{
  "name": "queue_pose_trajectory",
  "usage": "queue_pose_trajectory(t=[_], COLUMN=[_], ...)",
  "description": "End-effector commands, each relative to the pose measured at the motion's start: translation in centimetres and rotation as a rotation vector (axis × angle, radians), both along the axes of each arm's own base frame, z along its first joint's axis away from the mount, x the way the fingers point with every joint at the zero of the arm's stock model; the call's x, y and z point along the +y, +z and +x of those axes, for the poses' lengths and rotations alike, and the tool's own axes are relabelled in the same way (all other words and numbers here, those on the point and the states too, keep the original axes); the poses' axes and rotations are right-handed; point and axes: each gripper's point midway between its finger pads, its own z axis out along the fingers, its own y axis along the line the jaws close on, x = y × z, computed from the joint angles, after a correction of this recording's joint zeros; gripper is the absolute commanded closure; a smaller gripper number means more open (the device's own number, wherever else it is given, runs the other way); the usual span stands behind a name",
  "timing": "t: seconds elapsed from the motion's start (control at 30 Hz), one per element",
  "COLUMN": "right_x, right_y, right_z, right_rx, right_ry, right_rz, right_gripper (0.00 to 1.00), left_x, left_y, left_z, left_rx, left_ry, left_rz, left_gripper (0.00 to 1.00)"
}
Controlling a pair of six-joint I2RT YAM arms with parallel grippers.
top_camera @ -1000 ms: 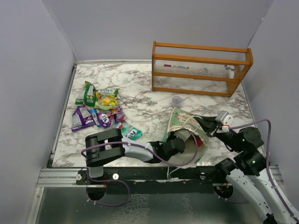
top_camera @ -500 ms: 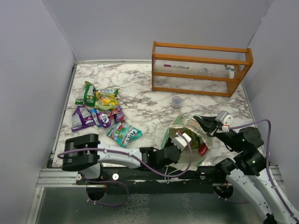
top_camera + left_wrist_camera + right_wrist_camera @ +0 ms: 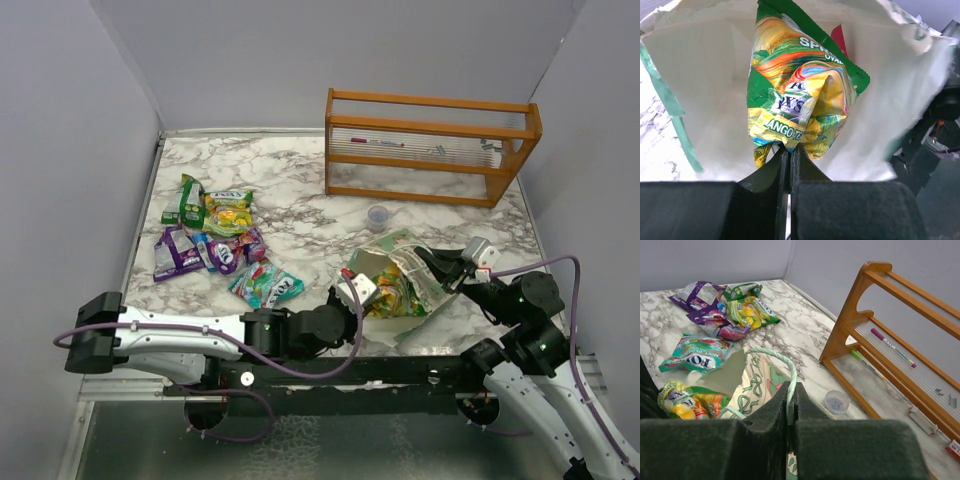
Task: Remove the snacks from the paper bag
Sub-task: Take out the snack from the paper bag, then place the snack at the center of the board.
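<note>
The paper bag (image 3: 388, 250) lies on its side at the front right of the table, mouth toward the left. My right gripper (image 3: 426, 261) (image 3: 791, 388) is shut on its pale green string handle (image 3: 788, 364). My left gripper (image 3: 368, 294) (image 3: 790, 148) is shut on the bottom edge of a green and yellow mango snack (image 3: 800, 95) (image 3: 393, 292), which sits in the bag's mouth against the cream inside (image 3: 705, 90). A red snack (image 3: 838, 36) shows behind it. A teal snack (image 3: 266, 285) and a pile of several snacks (image 3: 210, 233) lie on the table to the left.
An orange wooden rack (image 3: 430, 150) stands at the back right, with pens on its shelf. A small clear cup (image 3: 378, 214) sits between the rack and the bag. Grey walls close the table on the left, back and right.
My left arm has drawn back to the left, pulling the green and yellow snack from deep in the bag to its mouth. The bag has shifted and flattened. The right gripper has held still.
</note>
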Motion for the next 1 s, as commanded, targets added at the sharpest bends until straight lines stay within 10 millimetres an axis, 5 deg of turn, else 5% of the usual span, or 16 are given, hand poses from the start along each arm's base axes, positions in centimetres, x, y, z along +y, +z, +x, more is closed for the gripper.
queue_pose_trajectory(t=[0.0,0.23,0.47,0.77,0.97], right_x=[0.2,0.1,0.1,0.2,0.3], right_y=[0.0,0.1,0.0,-0.2,-0.2], right_z=[0.1,0.1,0.2,0.3,0.3], right_rx=[-0.017,-0.018,-0.015,-0.007,-0.005], right_ry=[0.009,0.003,-0.001,0.005,0.006], right_rz=[-0.003,-0.001,-0.002,-0.008,-0.009], right_gripper=[0.98,0.98,0.98,0.98,0.98], left_x=[0.8,5.0,11.0,17.9,17.8], left_y=[2.5,4.9,8.0,10.7,10.2], left_z=[-1.8,-3.8,-3.4,0.1,1.9], left_rx=[0.039,0.074,0.129,0.154,0.136], left_ry=[-0.093,-0.197,-0.117,0.166,0.306], left_rz=[-0.030,-0.085,-0.165,-0.424,-0.381], left_gripper=[1.00,1.00,1.00,1.00,1.00])
